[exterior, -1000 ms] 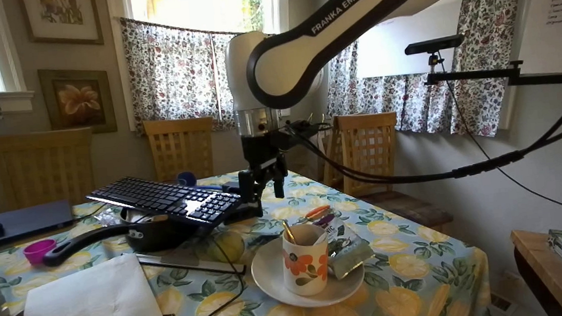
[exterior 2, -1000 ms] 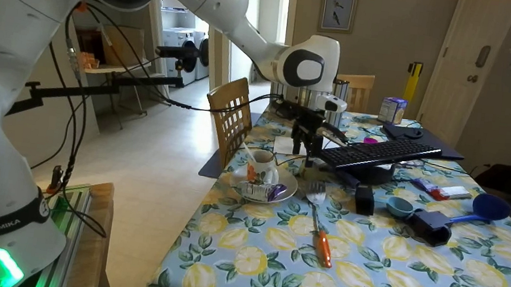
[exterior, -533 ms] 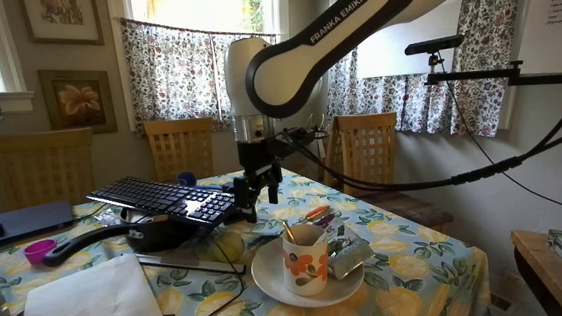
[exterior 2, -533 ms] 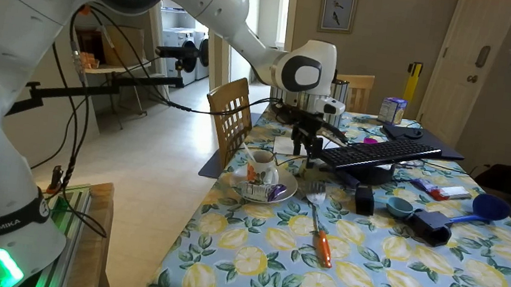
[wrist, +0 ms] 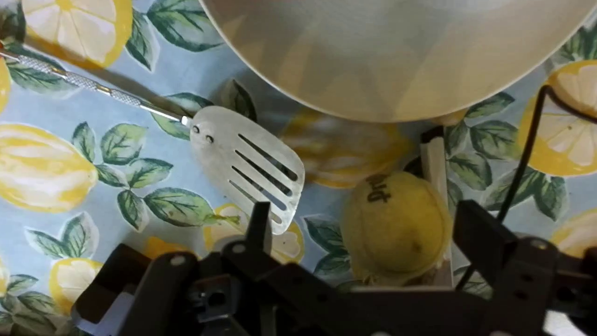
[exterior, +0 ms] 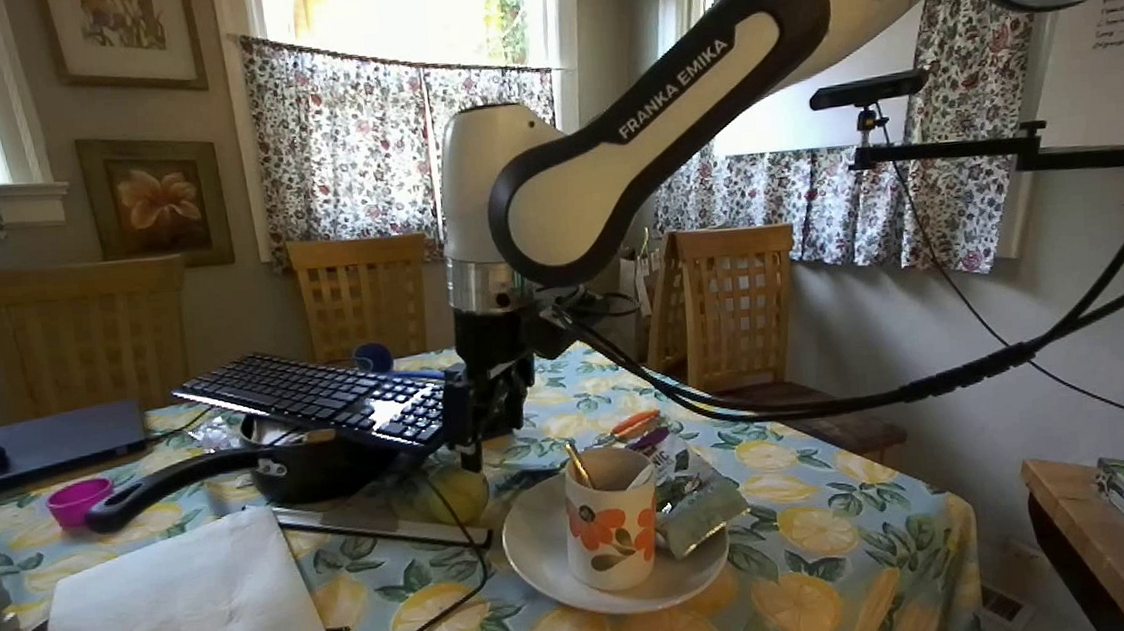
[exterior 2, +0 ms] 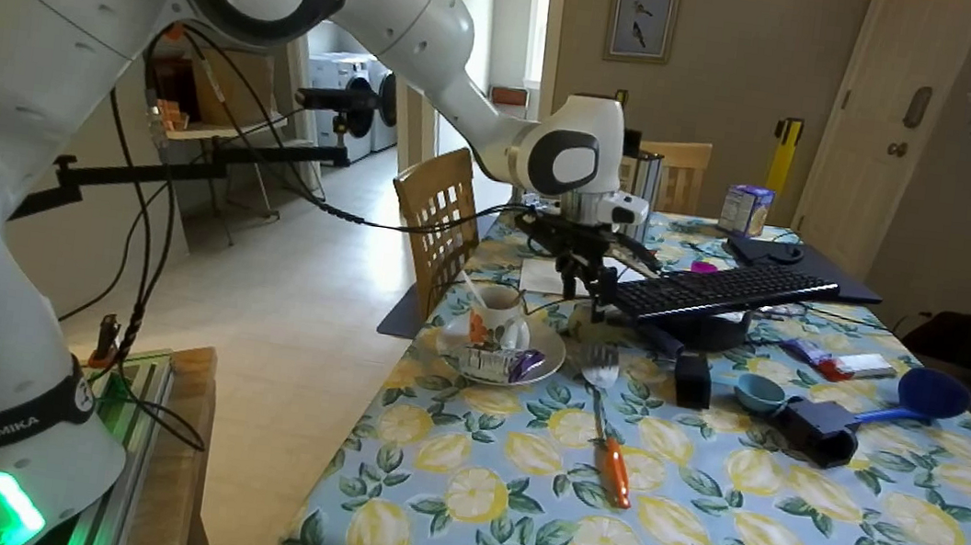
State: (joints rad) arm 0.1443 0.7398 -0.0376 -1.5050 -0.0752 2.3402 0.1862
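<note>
Pincer (wrist: pixel 364 217) hangs, jaws wide apart, gripping nothing; yellow ball (wrist: pixel 396 228) sits below, between jaws in wrist view, off-centre toward view's right; slotted spatula (wrist: pixel 214 154) near.

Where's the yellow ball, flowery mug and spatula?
Yellow ball (wrist: pixel 396 228): wrist view, on its middle.
Flowery mug (exterior: pixel 612 530): in an exterior view, on its painted side.
Spatula (wrist: pixel 225 153): wrist view, on its metal blade.
</note>
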